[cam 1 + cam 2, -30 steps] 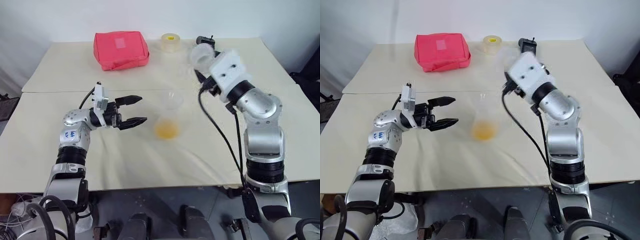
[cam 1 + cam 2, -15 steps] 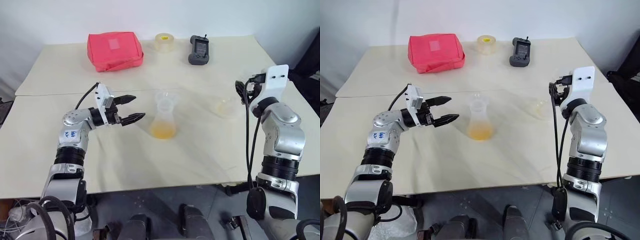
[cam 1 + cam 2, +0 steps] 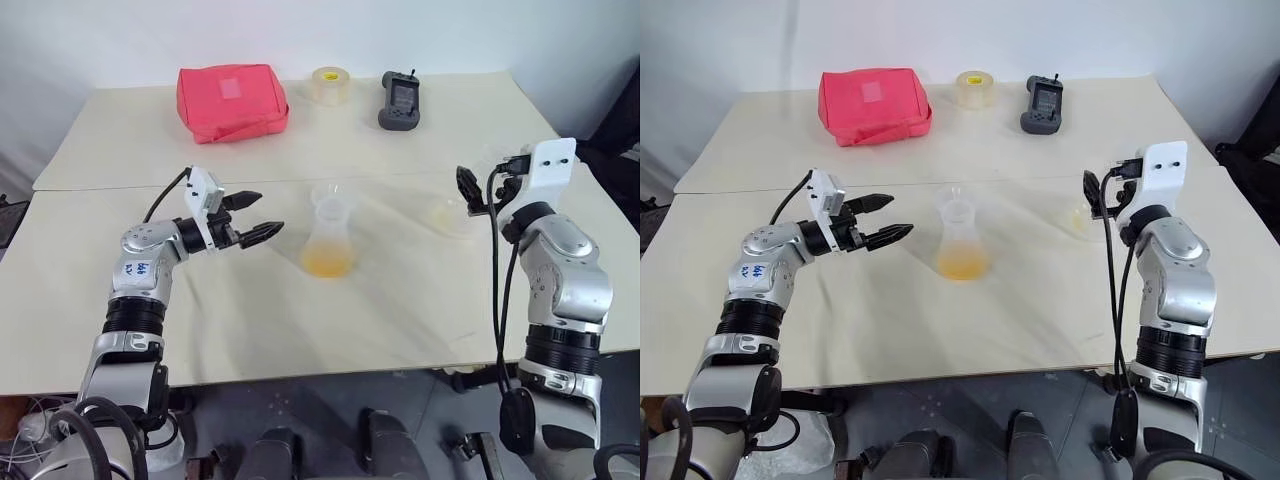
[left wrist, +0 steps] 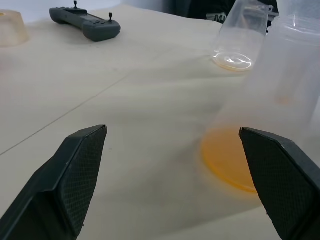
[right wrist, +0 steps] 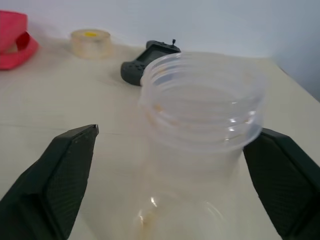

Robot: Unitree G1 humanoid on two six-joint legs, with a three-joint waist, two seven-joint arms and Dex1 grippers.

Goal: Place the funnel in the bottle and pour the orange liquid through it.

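Note:
The clear bottle [image 3: 328, 238] stands mid-table with the funnel [image 3: 330, 203] seated in its mouth. Orange liquid [image 3: 328, 263] lies in its base, and shows in the left wrist view as orange liquid [image 4: 227, 161]. My left gripper [image 3: 268, 211] is open, level, a short way to the bottle's left and apart from it. On the right, an empty clear vessel [image 3: 449, 214] with an orange trace at its bottom stands on the table. My right gripper [image 5: 178, 131] is open, its fingers spread to either side of this vessel [image 5: 200, 115] with gaps showing.
A red pouch [image 3: 233, 100], a tape roll [image 3: 331, 85] and a dark handheld controller [image 3: 400, 100] lie along the far side of the table. A seam crosses the tabletop [image 3: 120, 190] just behind the bottle.
My right gripper carried the clear vessel from over the funnel to the right, the vessel now stands on the table, and the fingers have opened. The left gripper stayed about where it was.

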